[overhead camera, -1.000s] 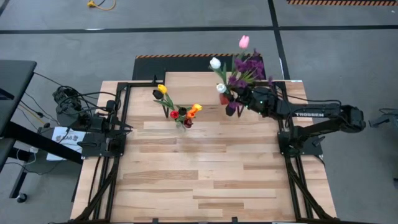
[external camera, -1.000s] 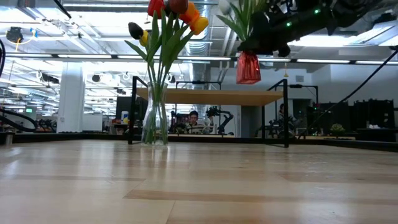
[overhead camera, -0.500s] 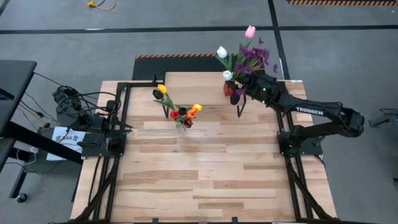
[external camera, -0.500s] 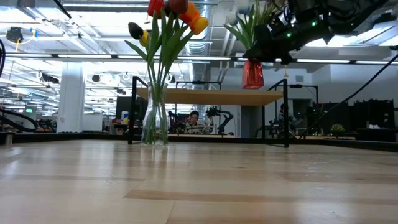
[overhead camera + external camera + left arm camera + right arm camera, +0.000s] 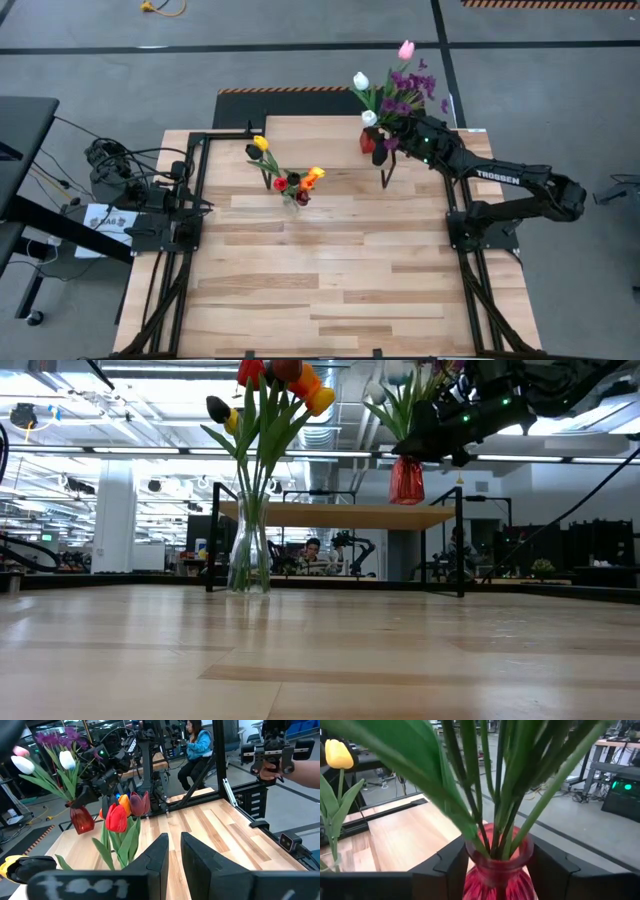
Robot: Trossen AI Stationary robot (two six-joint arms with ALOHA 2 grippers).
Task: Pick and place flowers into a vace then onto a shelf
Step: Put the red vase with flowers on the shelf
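Overhead, the right gripper [image 5: 385,143] sits at the upper right of the frame, over the shelf [image 5: 310,128] at the table's far edge, with the red vase [image 5: 368,142] between its fingers. Its flowers [image 5: 385,90] fan up and away toward the top of the frame. A second bunch stands in a clear glass vase [image 5: 291,200] at upper centre on the table, well apart from the gripper. The left arm waits at the left edge.

From table height, the red vase [image 5: 406,479] hangs upright at upper right, its base just above the shelf top [image 5: 340,514]; I cannot tell whether it touches. The vase's long axis is vertical, so the coming move looks to turn on a straight drop onto the board directly beneath.

Through the left wrist camera, the left gripper [image 5: 172,855] at bottom centre has its fingers nearly together, with nothing between them; the right arm, farther off, has the red vase [image 5: 82,819] at left.

Through the right wrist camera, the fingers [image 5: 447,865] flank the vase neck [image 5: 499,865] at bottom centre, close on both sides; the grip looks loose rather than firmly clamped.
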